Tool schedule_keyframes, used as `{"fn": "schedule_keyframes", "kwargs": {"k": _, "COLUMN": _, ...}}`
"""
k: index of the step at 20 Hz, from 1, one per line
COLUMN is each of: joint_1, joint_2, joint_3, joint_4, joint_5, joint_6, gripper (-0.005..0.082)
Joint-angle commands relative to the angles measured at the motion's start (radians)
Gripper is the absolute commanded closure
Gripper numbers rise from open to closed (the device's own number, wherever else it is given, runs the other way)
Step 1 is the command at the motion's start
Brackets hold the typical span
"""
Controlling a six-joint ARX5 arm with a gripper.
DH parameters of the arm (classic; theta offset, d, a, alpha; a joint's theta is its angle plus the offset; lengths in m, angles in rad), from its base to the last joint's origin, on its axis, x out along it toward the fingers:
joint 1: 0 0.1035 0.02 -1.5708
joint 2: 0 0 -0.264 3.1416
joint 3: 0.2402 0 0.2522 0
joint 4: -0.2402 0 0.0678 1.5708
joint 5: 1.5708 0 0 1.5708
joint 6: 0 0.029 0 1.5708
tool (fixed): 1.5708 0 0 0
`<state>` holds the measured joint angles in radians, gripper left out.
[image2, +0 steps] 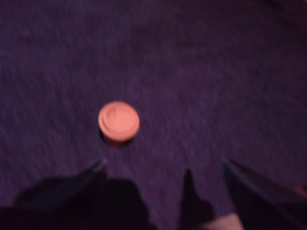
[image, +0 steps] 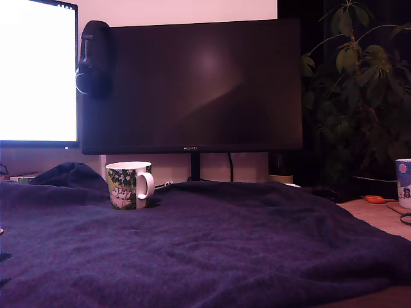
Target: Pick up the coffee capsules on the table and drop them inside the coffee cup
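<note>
approach step, nothing grasped yet. wrist view is blurry: the coffee capsule (image2: 119, 121) sits alone on the dark purple blanket covering the worktop (image2: 216, 72), just left of frame centre, its flat round face up and reading pinkish-orange in this light. the end effector (image2: 165, 175) shows as dark finger shapes along the lower edge, spread apart w/ bare blanket between them, empty; the capsule lies a bit beyond the tips and off toward the finger at lower left, not between them. in the exterior view the coffee cup (image: 129, 185), white w/ green leafy print, stands upright on the blanket at centre left, handle toward the frame's right, below a dark monitor (image: 192, 86); neither arm nor capsule shows there. next move prob needs shifting to centre the capsule between the fingers, then descending and closing on its rim. low flanged pod on soft fabric could tip or slip.
</note>
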<state>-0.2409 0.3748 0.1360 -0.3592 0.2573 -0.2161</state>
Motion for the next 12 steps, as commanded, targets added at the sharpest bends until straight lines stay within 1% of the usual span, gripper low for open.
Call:
{"fn": "schedule_keyframes", "kwargs": {"k": 1, "joint_1": -0.003, "joint_2": -0.001, "joint_3": -0.018, "joint_4": 0.047, "joint_5": -0.009, "joint_6": 0.014, "gripper": 0.0046}}
{"fn": "schedule_keyframes", "kwargs": {"k": 4, "joint_1": -0.005, "joint_2": -0.001, "joint_3": -0.041, "joint_4": 0.092, "joint_5": -0.041, "joint_6": 0.033, "gripper": 0.0046}}
{"fn": "schedule_keyframes", "kwargs": {"k": 9, "joint_1": -0.009, "joint_2": 0.0, "joint_3": -0.05, "joint_4": 0.132, "joint_5": -0.066, "joint_6": 0.037, "gripper": 0.0047}}
{"fn": "schedule_keyframes", "kwargs": {"k": 12, "joint_1": -0.011, "joint_2": 0.058, "joint_3": -0.05, "joint_4": 0.183, "joint_5": -0.084, "joint_6": 0.037, "gripper": 0.0047}}
